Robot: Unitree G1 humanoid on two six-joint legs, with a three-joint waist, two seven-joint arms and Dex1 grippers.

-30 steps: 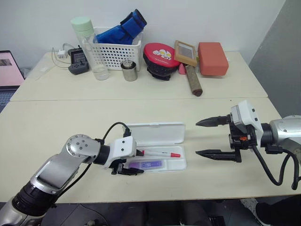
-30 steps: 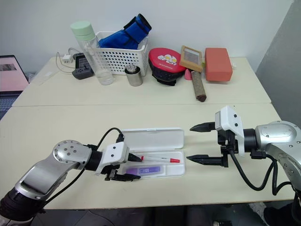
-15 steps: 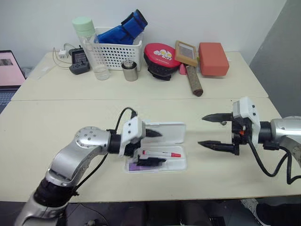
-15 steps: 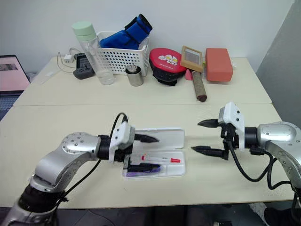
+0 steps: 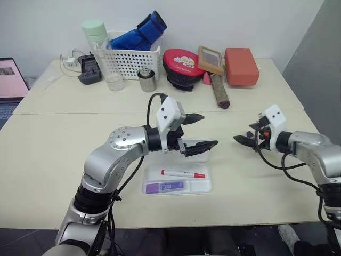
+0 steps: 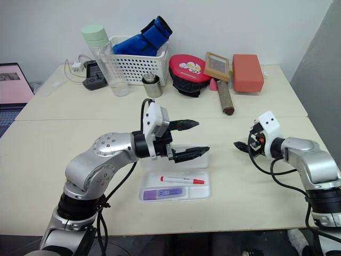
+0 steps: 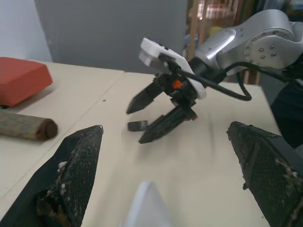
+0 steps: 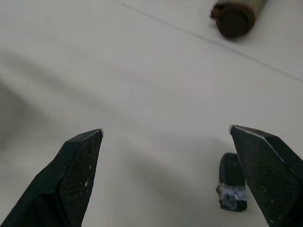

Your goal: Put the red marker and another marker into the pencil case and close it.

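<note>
The left end effector (image 5: 201,130) hides most of the pencil case (image 5: 200,186) lid; the laptop (image 5: 10,77) is cut off

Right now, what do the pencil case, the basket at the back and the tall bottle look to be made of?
The pencil case looks like smooth white plastic: thin moulded walls, rounded corners, a slight sheen. The basket seems rigid white plastic too, moulded as an open mesh. The bottle is clear, either glass or plastic, since the wall shows through it; its pale green cap looks like matte plastic.
</note>
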